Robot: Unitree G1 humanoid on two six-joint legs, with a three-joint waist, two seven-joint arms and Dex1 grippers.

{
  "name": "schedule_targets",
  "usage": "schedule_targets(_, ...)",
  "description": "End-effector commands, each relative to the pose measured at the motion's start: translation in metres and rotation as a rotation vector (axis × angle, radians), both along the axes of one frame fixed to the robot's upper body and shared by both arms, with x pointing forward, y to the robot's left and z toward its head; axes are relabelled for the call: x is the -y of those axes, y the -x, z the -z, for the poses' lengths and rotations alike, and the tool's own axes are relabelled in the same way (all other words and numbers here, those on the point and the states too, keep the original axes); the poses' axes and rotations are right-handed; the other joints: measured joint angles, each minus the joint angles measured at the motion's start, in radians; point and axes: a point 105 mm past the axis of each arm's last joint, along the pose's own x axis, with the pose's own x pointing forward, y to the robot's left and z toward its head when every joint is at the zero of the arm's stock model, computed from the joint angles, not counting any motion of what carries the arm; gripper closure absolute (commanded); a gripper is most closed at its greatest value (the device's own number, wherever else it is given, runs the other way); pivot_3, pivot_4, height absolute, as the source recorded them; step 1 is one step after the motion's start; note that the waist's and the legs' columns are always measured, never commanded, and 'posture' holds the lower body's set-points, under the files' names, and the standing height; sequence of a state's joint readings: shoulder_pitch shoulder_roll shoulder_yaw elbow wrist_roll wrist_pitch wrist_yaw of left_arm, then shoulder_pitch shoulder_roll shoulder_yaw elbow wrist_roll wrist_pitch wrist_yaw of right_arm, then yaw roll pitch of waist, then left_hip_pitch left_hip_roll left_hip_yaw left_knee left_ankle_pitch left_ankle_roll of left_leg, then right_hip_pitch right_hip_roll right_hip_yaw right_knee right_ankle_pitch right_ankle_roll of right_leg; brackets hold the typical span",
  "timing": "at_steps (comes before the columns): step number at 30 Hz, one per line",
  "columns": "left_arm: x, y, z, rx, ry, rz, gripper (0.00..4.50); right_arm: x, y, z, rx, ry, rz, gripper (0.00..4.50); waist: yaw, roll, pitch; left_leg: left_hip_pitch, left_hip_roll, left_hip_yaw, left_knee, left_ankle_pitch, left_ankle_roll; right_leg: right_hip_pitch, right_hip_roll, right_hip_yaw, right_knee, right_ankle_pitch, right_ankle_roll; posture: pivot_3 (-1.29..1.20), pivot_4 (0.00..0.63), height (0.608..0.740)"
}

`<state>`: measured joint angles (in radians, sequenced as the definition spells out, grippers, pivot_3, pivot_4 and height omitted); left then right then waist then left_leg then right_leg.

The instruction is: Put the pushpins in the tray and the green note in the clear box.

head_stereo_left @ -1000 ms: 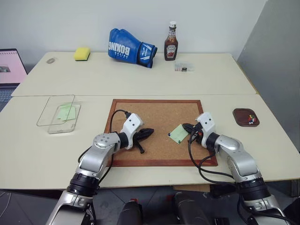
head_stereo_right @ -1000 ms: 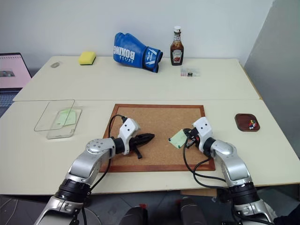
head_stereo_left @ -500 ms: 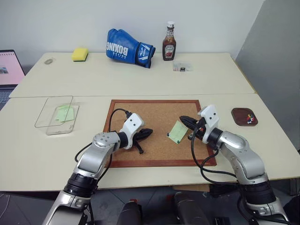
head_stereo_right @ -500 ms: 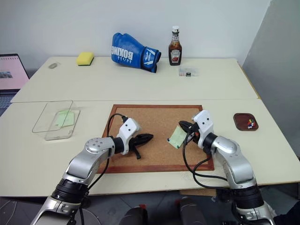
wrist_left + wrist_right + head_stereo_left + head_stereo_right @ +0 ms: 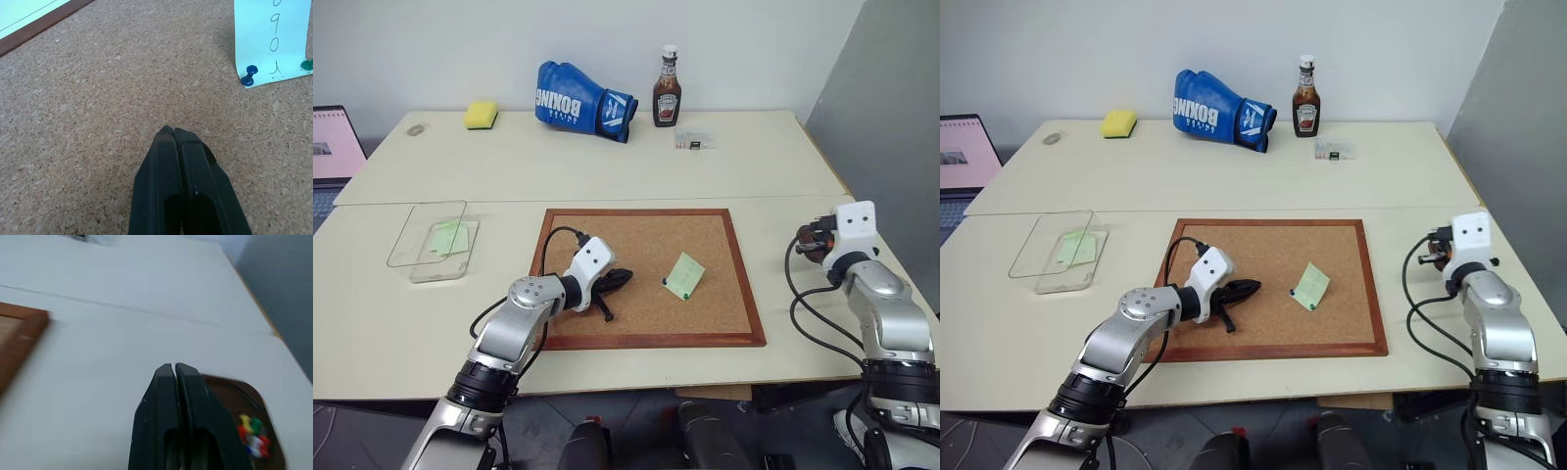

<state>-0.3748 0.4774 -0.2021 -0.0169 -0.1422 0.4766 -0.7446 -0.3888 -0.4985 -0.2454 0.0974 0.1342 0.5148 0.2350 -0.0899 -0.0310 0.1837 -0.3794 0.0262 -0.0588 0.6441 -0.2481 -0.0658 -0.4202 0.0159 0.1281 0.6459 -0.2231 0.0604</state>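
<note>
The green note (image 5: pixel 684 275) lies on the cork board (image 5: pixel 607 338), a bit to the right of the middle. A blue pin (image 5: pixel 249 78) and a green pin (image 5: pixel 308 64) sit at its edge, so it looks like it is pinned down. One corner has no pin I can see.

A moment ago the right gripper (image 5: pixel 174 370) was at the note. Now it has swung out to the right and hangs just by the tray (image 5: pixel 266 431). Its fingers are pressed together. I cannot tell if a pin is between them. The tray has a small pile of pins (image 5: pixel 253 433) in it.

I think it has pulled one pin and is taking it to the tray. Two pins are left to do.

The left gripper (image 5: pixel 171 131) is in the same spot on the board, left of the note, fingers pressed together on nothing.

The clear box (image 5: pixel 408 257) sits far left on the table, with another green note (image 5: pixel 449 238) in it.
</note>
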Motion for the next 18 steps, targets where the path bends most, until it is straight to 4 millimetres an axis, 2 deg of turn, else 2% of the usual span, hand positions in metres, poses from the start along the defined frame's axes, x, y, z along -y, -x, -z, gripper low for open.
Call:
schedule_targets(1,-0.006,0.003,0.024,-0.082,-0.069,-0.017,4.5,0.023,-0.011,-0.018,0.041,-0.017,0.066,4.49,0.0,0.001,0.0,0.0,0.0,0.0,0.0,0.0,0.0,0.0,0.0,0.001,0.0,0.0,0.0,0.0,0.15,0.74)
schedule_targets(9,-0.01,0.003,0.022,-0.079,-0.075,-0.017,4.5,0.036,-0.023,-0.005,-0.014,-0.097,0.105,4.49,0.0,0.001,-0.001,0.0,-0.001,0.001,0.0,0.001,0.002,0.0,0.0,0.001,0.0,0.0,0.0,0.0,0.15,0.74)
schedule_targets(10,-0.011,0.004,0.022,-0.079,-0.075,-0.019,4.5,0.037,-0.023,-0.003,-0.021,-0.095,0.106,4.28,0.0,0.001,-0.001,0.0,-0.001,0.001,0.0,0.001,0.002,0.0,0.0,0.001,0.0,0.0,0.0,0.0,0.15,0.74)
schedule_targets(11,-0.012,0.004,0.022,-0.079,-0.075,-0.021,4.5,0.037,-0.024,-0.001,-0.026,-0.103,0.108,4.28,0.0,0.001,-0.001,0.0,-0.001,0.001,0.0,0.001,0.002,0.0,0.0,0.001,0.0,0.0,0.0,0.0,0.15,0.74)
schedule_targets(18,-0.013,0.005,0.022,-0.076,-0.077,-0.03,4.5,0.031,-0.028,0.004,-0.036,-0.136,0.082,2.8,-0.007,0.001,-0.001,0.0,-0.001,0.001,0.0,0.001,0.002,0.0,0.0,0.002,0.0,0.0,0.001,0.0,0.15,0.74)
